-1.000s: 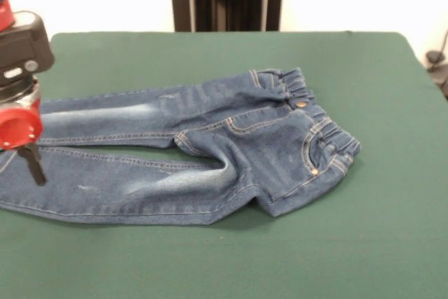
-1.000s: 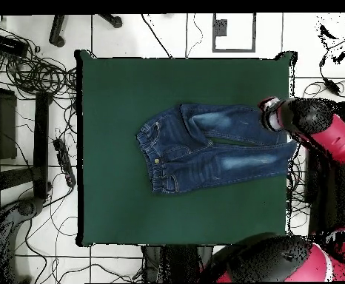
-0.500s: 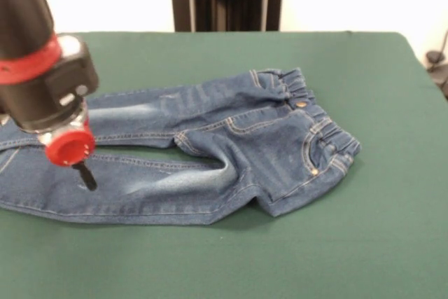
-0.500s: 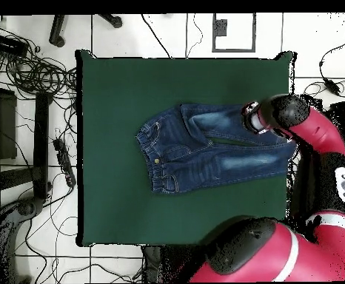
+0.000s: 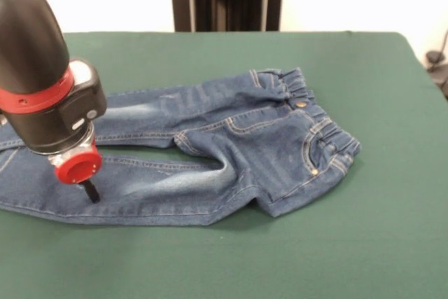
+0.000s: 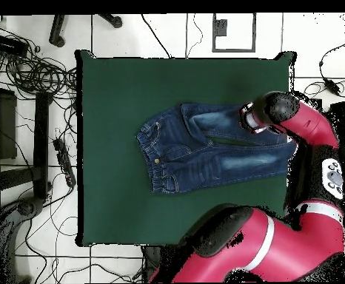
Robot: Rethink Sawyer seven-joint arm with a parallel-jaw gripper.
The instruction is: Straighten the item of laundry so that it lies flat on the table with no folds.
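Front view, L to R. End effector sat low over the near leg of the jeans, tip at or just above the denim; you couldn't tell whether it was apart or together. Jeans lay mid-worktop, legs running L, waistband R, seat bunched and folded near the crotch. Risk, my read: if you'd pinched both leg layers or dragged sideways, the fold at centre would've deepened. R hip corner looked tucked under.
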